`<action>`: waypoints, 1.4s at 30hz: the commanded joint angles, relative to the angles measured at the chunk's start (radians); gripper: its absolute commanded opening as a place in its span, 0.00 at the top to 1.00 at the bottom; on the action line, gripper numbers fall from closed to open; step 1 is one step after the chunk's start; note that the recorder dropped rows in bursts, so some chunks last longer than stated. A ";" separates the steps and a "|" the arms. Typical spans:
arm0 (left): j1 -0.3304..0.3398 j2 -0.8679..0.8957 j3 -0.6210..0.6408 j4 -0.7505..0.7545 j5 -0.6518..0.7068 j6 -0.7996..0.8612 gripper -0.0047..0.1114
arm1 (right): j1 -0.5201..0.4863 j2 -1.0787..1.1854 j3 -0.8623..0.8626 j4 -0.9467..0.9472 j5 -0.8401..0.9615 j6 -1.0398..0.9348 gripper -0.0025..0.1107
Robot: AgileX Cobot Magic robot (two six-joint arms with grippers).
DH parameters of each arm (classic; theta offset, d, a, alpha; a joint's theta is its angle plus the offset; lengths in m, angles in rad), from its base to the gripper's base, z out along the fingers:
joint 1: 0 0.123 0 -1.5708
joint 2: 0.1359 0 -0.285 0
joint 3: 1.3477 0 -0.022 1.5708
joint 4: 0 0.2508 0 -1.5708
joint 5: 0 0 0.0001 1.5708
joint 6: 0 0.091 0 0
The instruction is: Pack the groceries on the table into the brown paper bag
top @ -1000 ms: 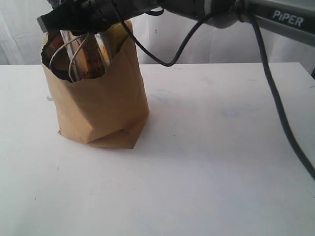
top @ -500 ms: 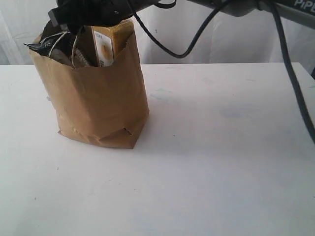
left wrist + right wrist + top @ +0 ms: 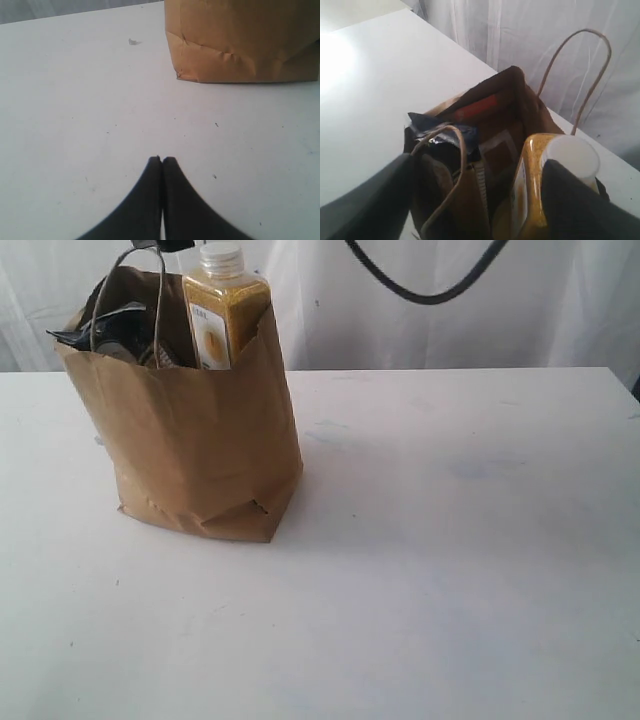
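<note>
Yellow-grain bottle (image 3: pixel 225 310) sits upright in the brown paper bag (image 3: pixel 200 440), cap poking out, looks stiff, slick, heavyish, so grab below the cap; right gripper (image 3: pixel 477 165) hangs spread empty above, left gripper (image 3: pixel 161 161) pinched closed on nothing.

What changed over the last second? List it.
The right gripper rose clear of the brown paper bag, jaws open, leaving the yellow-grain bottle standing inside with its cap showing. The bag's base stayed put on the table.
</note>
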 commanded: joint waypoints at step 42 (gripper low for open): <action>0.004 -0.005 0.003 -0.001 -0.004 0.001 0.96 | -0.128 -1.020 1.308 -0.118 -0.336 0.129 0.98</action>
